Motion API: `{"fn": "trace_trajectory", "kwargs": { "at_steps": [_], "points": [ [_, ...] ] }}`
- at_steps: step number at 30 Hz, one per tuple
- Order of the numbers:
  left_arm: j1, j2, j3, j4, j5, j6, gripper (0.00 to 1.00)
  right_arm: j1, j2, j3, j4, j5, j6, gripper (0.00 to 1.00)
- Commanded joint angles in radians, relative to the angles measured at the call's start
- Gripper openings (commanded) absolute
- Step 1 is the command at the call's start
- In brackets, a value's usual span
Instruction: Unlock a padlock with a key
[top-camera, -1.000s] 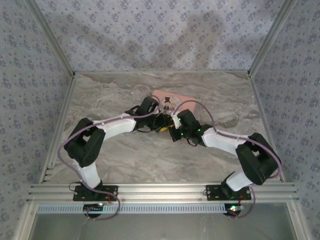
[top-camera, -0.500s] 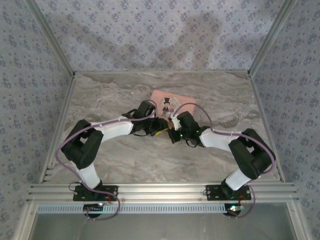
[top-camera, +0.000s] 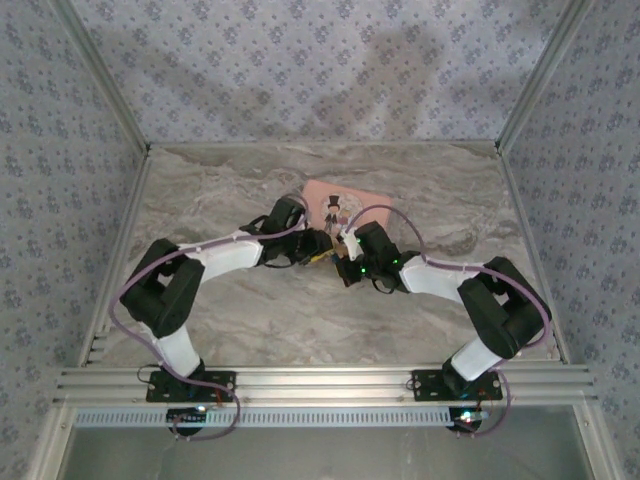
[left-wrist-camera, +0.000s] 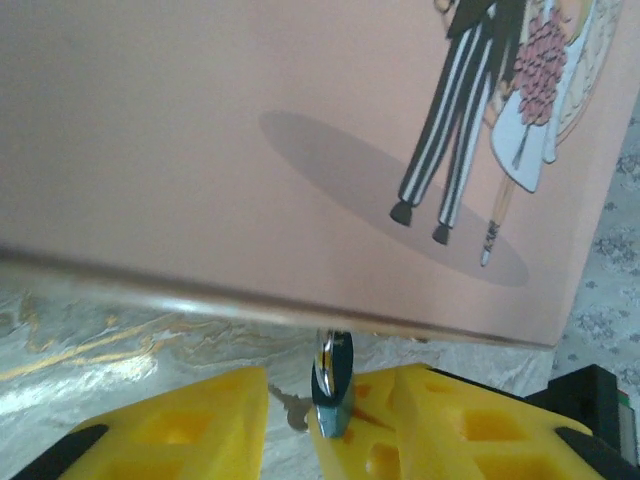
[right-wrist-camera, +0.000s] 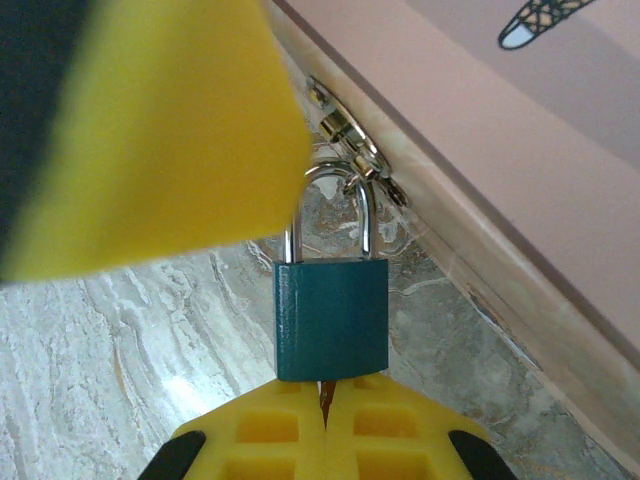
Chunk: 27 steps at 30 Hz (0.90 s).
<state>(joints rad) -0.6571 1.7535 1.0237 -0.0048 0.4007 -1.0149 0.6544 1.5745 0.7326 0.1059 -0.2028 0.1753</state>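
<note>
Padlock (right-wrist-camera: 331, 318): one. Pink tin (left-wrist-camera: 250, 150): one, with two cartoon figures (left-wrist-camera: 470, 110) on lid. Marble table (top-camera: 220, 190): one. Arms (top-camera: 225, 255): two. Grippers: two, left gripper (left-wrist-camera: 330, 385) and right gripper (right-wrist-camera: 322, 405), two yellow fingers (right-wrist-camera: 270, 430) each.

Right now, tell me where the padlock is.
In the right wrist view the padlock sits centre frame, shackle hooked through the clasp of the pink tin, just above the shut right gripper.

Left claw (top-camera: 322, 251) — beside pink tin (top-camera: 350, 200)
</note>
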Motion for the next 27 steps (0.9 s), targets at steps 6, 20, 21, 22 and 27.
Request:
{"fn": "trace_trajectory", "kwargs": {
  "at_steps": [6,20,21,22,27],
  "points": [
    [-0.027,0.096,0.031,0.062,0.046,-0.026,0.38,0.023,-0.014,-0.003,-0.061,-0.022,0.025,0.00],
    [-0.039,0.155,0.041,0.075,0.103,-0.062,0.06,0.033,-0.033,-0.019,-0.030,-0.015,0.038,0.00],
    [-0.039,0.156,0.037,0.085,0.109,-0.063,0.02,0.032,-0.033,-0.018,-0.029,-0.015,0.037,0.00],
    [-0.039,0.158,0.037,0.088,0.111,-0.064,0.01,0.032,-0.033,-0.019,-0.031,-0.014,0.038,0.01],
    [-0.035,0.159,0.042,0.083,0.111,-0.067,0.00,0.028,-0.070,-0.034,-0.055,0.012,0.039,0.19]
  ]
}}
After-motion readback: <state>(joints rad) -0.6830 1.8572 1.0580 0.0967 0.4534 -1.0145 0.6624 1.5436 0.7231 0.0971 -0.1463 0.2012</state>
